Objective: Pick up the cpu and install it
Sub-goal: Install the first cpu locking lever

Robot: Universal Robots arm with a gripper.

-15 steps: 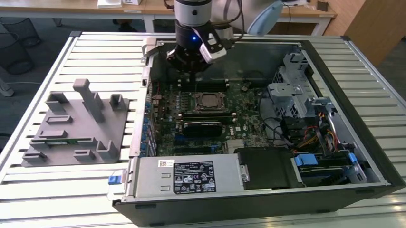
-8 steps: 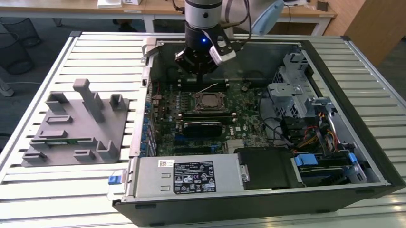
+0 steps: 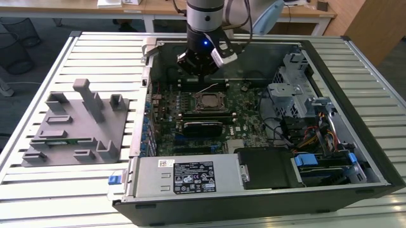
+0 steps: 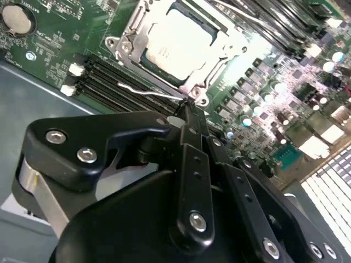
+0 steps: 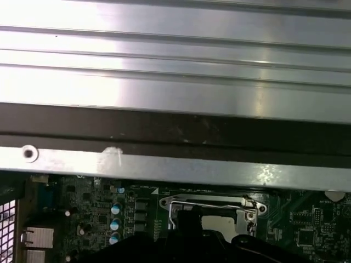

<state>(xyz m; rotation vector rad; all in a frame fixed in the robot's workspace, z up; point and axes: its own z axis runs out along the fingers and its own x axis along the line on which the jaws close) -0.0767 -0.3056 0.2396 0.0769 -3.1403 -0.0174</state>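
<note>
Installation appears largely accomplished: the cpu lies flat inside the socket frame on the motherboard, its pale metal top facing up in the second wrist view, with the thin retention lever standing free alongside, so I judge the seating done and the latching unconfirmed. The gripper hangs just beside the socket's edge, over the memory slots, its fingers brought together with nothing between them; it carries no part. In the exterior view the gripper sits inside the open computer case, near the far wall. Room for movement is tight: the case's metal rim runs close by in the first wrist view, the drive cage and cable bundle crowd the exterior view's right, while upward withdrawal looks unobstructed. The grey parts fixture stands well apart on the slatted table.
</note>
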